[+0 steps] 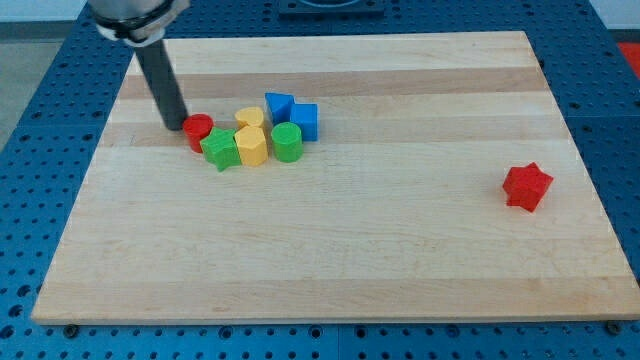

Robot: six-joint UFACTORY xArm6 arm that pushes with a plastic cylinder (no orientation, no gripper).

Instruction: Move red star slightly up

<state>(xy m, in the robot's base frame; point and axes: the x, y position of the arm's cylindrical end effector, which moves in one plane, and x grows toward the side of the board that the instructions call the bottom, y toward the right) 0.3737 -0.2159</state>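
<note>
My tip is seen just left of a red cylinder, well apart from the red star; no jaws are fitted.

The arm comes into the view at the top left, where only its lowest housing shows, a light grey rounded body cut off by the picture's upper edge. From that housing a straight dark rod runs down and leans a little toward the view's right as it descends. The rod is plain and even in thickness along its whole visible length, with a faint sheen down one side. My tip sits at the rod's lower end, low at the surface in the upper left part of the view. No other joint, link or cable of the arm shows in this picture
</note>
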